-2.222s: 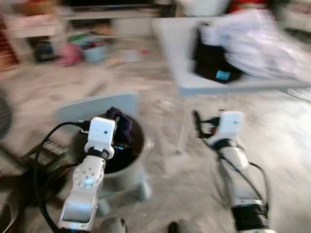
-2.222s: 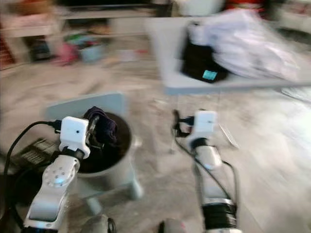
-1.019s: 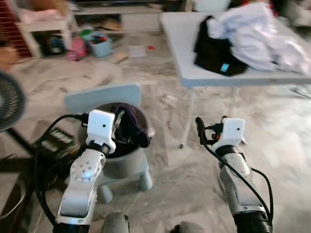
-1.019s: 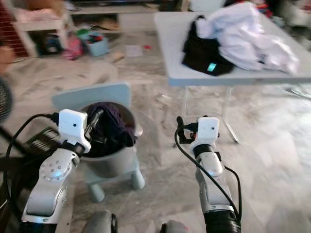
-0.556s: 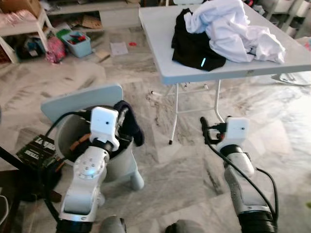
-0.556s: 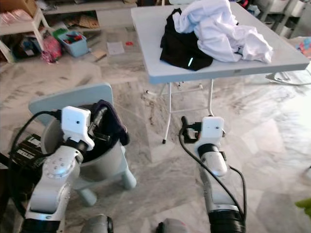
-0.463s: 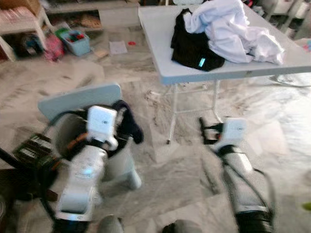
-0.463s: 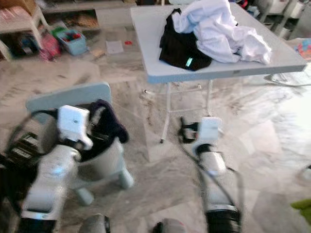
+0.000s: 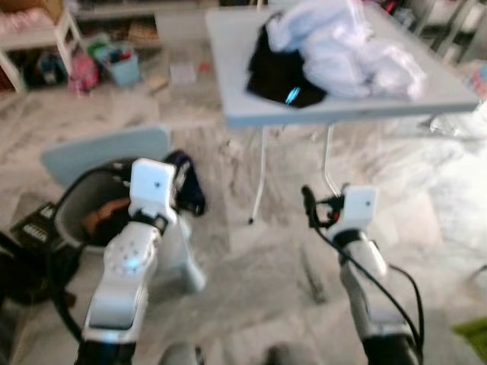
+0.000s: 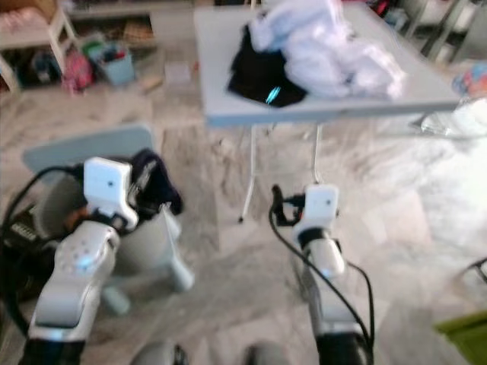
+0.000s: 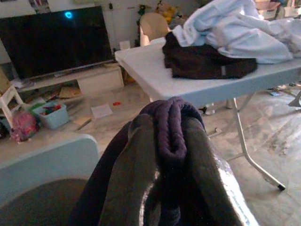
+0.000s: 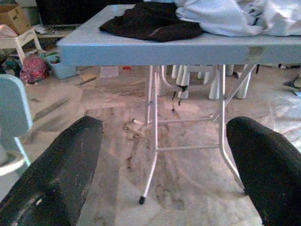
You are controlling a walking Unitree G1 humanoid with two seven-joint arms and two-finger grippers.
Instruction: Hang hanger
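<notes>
A grey basket (image 9: pixel 80 209) sits on a pale blue chair to the left of the folding table (image 9: pixel 228 46), with the chair's back (image 9: pixel 103 152) just behind it. Inside the basket there is something brownish (image 9: pixel 106 214) — too blurred to name. A dark purple garment (image 9: pixel 186 186) hangs over the basket's rim on the side facing the table.

The left gripper (image 9: pixel 179 179) is at that rim, and its wrist view shows its two fingers (image 11: pixel 134 179) pressed close together with the garment (image 11: pixel 171 127) pinched between them and looped over their tips. No hanger can be made out in its hold; I cannot tell where the hanger is.

The right gripper (image 10: pixel 275 205) hangs in the air in front of the table, level with its legs. Its wrist view shows the fingers (image 12: pixel 61 169) spread wide apart with nothing between them — just the table legs (image 12: pixel 153 136) and floor beyond.

On the table top lies a pile of white clothes (image 9: pixel 342 49), with a black garment (image 9: pixel 274 76) beside it at the near edge. Behind the table, a low shelf (image 9: pixel 114 19) holds small bins and clutter.
</notes>
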